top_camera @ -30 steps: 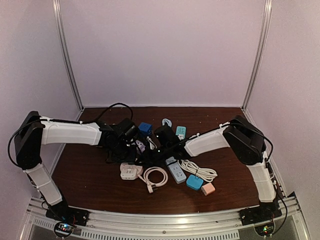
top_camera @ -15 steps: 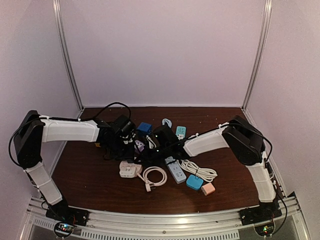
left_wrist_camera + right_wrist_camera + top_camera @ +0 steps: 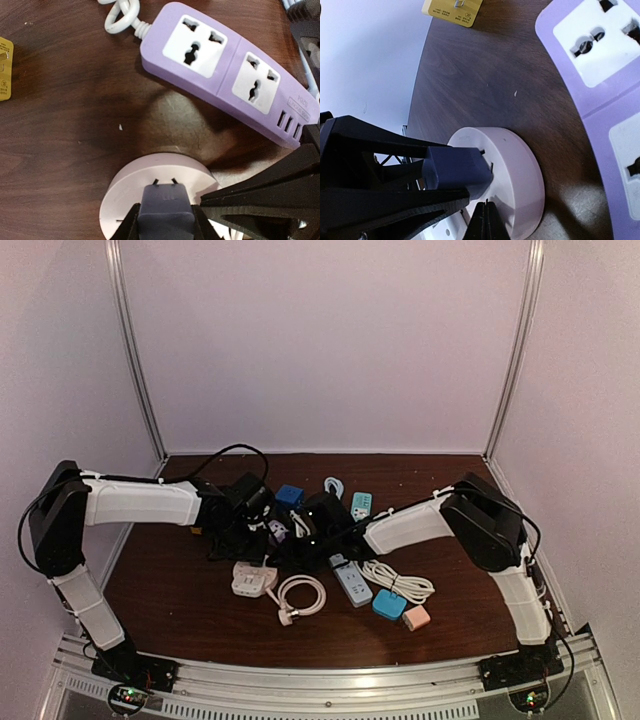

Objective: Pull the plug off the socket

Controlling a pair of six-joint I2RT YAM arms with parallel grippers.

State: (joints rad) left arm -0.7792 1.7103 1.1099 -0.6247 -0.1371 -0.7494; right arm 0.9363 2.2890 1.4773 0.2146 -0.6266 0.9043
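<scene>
Dark-blue plastic fills the near edge of my left wrist view: the plug (image 3: 165,212), clamped by its sides in the left gripper (image 3: 165,222). Its long axis runs straight out along the fingers, and its two pins point away from the camera into the round socket (image 3: 125,192), with short lengths of bare pin showing between body and face. The right gripper (image 3: 486,220) is closed on nothing, its tips set against the socket's rim. Beyond lies a purple power strip (image 3: 225,75) on the dark wooden table (image 3: 65,125), lying slantwise, with a yellow tag (image 3: 4,70) at the far left. Overhead, the white adapter (image 3: 253,578) and white coiled cable (image 3: 303,592) sit slightly further left than a second ago.
</scene>
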